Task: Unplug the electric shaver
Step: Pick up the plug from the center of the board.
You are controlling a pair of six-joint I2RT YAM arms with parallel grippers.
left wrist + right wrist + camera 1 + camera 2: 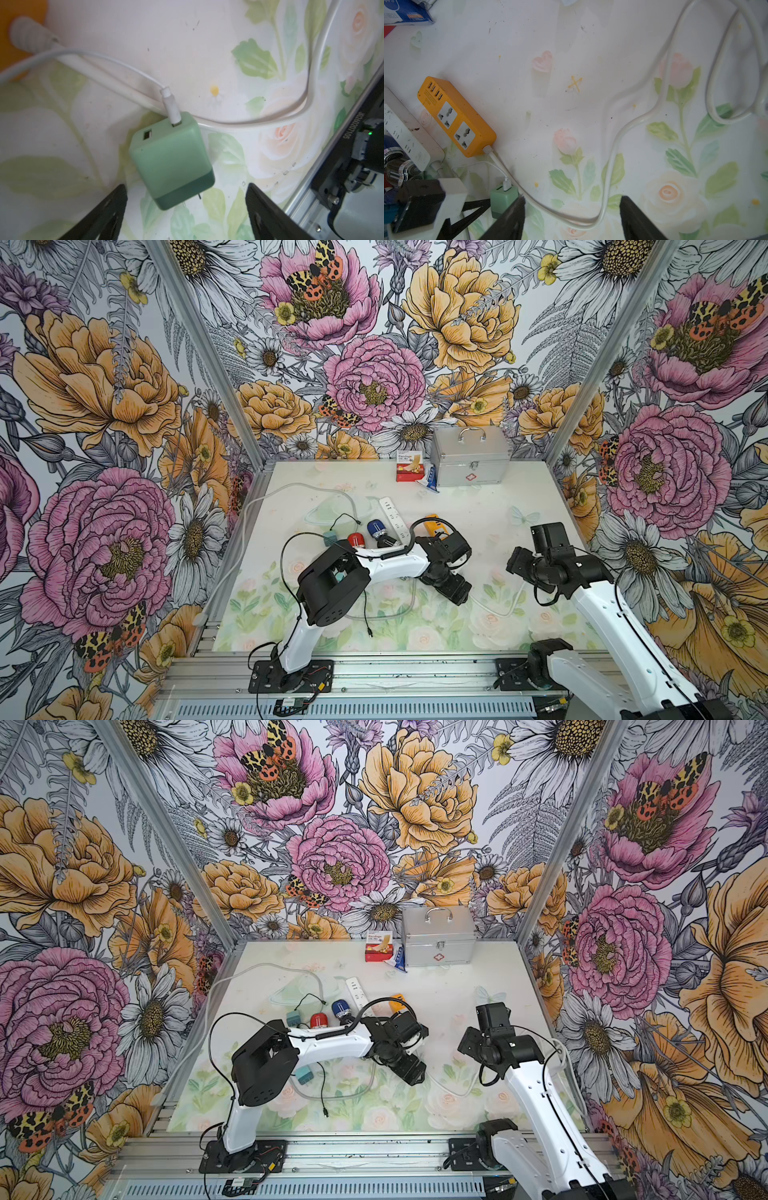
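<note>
Jaws of left gripper (186, 185) spread, gripping nothing; fingers flank green USB charger (170, 158), apart from it. Charger lies on floral mat (207, 41), prongs bare, white USB cable (170, 104) in its port. Jaws of right gripper (572, 198) spread, empty, over white cord (612, 155) of orange power strip (456, 118). Further off, blue electric shaver (376, 529) just beside white power strip (392, 516).

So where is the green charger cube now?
In the left wrist view, the green charger cube lies on the mat ahead of the open left pincer, near the cord end of the orange power strip.
</note>
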